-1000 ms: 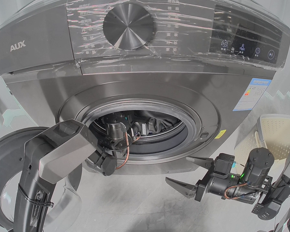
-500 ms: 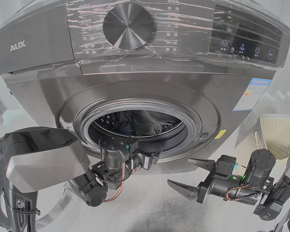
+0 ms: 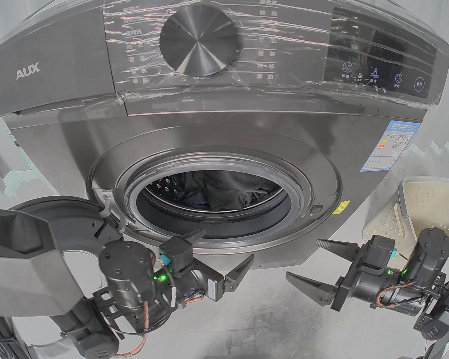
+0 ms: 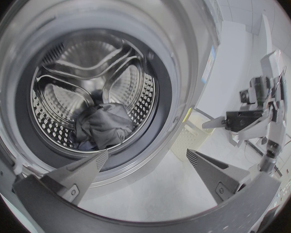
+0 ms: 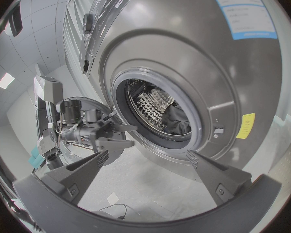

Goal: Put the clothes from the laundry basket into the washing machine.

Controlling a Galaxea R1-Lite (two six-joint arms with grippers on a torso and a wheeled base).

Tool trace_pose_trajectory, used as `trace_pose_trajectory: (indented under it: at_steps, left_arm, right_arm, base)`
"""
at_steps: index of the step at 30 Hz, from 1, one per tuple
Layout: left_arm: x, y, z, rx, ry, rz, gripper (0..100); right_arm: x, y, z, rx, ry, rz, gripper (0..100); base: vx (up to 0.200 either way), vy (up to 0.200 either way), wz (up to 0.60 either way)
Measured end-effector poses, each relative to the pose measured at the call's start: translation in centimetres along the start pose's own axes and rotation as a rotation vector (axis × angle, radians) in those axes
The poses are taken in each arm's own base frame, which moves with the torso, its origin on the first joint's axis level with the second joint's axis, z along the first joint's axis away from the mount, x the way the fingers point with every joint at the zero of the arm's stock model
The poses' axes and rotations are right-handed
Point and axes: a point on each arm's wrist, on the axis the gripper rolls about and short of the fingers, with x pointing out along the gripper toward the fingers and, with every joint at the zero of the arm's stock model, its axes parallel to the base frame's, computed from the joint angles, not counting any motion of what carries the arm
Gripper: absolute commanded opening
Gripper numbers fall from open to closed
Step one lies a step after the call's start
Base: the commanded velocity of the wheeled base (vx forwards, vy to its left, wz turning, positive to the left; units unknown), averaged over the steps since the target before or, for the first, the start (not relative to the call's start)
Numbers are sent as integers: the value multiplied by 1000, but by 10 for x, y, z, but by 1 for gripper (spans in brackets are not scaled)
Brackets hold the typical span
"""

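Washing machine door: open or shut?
Open. The door is swung to the robot's left, and the dark clothes lie visible in the drum.

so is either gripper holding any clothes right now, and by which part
Nothing is held. The left gripper and right gripper are both open and empty; the dark clothes lie loose in the drum.

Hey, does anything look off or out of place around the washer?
Only the wrinkled plastic film over the control panel. The clothes lie wholly inside the drum; nothing spilled.
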Motion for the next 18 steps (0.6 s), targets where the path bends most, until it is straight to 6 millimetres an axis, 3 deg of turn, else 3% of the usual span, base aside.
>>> trace_pose_trajectory:
  at_steps: [5, 12, 18]
  left_arm:
    - [-34, -2, 24, -22, -70, -17, 100]
    - [-80, 5, 39, -33, -117, 11, 100]
    - [-104, 17, 46, -30, -153, 65, 100]
  right_arm:
    - [-22, -5, 6, 0, -26, -45, 100]
    - [-48, -17, 21, -20, -112, -162, 100]
    - [-68, -25, 23, -12, -73, -254, 100]
  base:
    - [0, 0, 0]
    - [-200, 0, 0]
    - [-200, 0, 0]
